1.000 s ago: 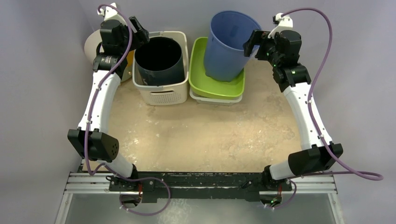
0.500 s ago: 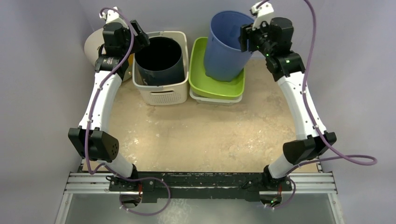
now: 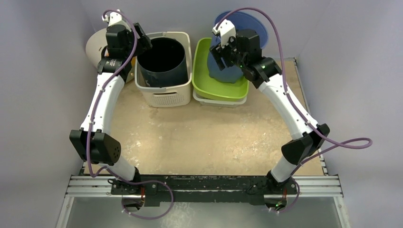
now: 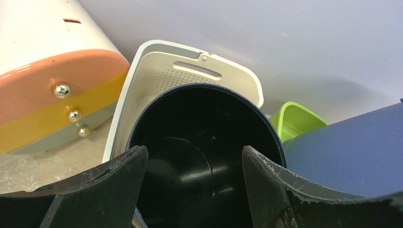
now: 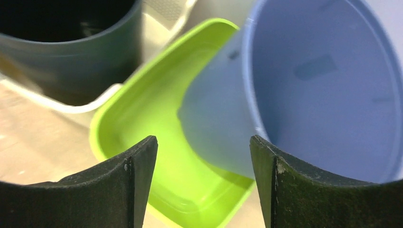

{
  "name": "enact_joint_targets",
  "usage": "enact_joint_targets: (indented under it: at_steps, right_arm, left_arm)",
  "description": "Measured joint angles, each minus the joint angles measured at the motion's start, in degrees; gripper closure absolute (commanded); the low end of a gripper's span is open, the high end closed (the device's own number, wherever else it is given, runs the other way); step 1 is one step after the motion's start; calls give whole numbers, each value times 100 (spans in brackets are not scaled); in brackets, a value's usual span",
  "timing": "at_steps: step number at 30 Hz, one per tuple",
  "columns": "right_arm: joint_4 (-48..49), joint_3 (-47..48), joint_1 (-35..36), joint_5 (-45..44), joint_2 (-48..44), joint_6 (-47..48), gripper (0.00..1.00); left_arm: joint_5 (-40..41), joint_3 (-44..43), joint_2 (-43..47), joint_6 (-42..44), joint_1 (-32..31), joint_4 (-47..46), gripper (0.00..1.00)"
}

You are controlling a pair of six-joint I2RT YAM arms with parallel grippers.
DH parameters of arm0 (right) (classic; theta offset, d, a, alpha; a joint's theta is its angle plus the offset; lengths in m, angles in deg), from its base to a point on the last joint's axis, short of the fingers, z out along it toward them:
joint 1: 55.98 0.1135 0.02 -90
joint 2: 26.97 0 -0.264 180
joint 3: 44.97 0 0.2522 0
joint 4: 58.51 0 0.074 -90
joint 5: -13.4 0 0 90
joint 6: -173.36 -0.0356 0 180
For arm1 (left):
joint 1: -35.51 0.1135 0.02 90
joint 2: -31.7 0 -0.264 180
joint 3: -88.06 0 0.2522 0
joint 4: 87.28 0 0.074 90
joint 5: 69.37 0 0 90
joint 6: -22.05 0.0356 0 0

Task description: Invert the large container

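Note:
A blue bucket (image 3: 252,21) leans tipped toward the back right in a green tray (image 3: 202,66). In the right wrist view its mouth (image 5: 323,85) faces the camera, with the tray (image 5: 142,114) under it. My right gripper (image 3: 216,52) hovers over the tray at the bucket's left side; its jaws (image 5: 203,142) are open and empty. A dark navy bucket (image 3: 161,61) stands upright in a white basket (image 3: 164,97). My left gripper (image 3: 145,40) is open just above that bucket's left rim and looks into it (image 4: 199,128).
A round white, peach and yellow object (image 3: 95,45) lies behind the left arm, also in the left wrist view (image 4: 47,80). The grey back wall is close behind the containers. The sandy tabletop (image 3: 204,137) lies in front.
My right arm has swung left across the blue bucket, and the bucket has not moved. The left arm has barely moved.

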State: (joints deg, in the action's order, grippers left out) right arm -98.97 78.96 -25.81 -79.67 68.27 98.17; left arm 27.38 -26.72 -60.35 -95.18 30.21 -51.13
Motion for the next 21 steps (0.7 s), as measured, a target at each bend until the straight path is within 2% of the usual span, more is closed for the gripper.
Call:
enact_joint_targets:
  at_steps: [5, 8, 15, 21]
  right_arm:
    - [181, 2, -66, -1056, 271, 127, 21]
    - [280, 2, -70, -1388, 424, 234, 20]
    - [428, 7, -68, -1794, 535, 393, 21]
    - [428, 157, -70, -1644, 514, 343, 23]
  left_arm:
    - [13, 122, 13, 46, 0, 31, 27]
    - [22, 151, 13, 81, 0, 52, 27]
    - [57, 197, 20, 94, 0, 66, 27]
    - [94, 251, 22, 136, 0, 120, 27]
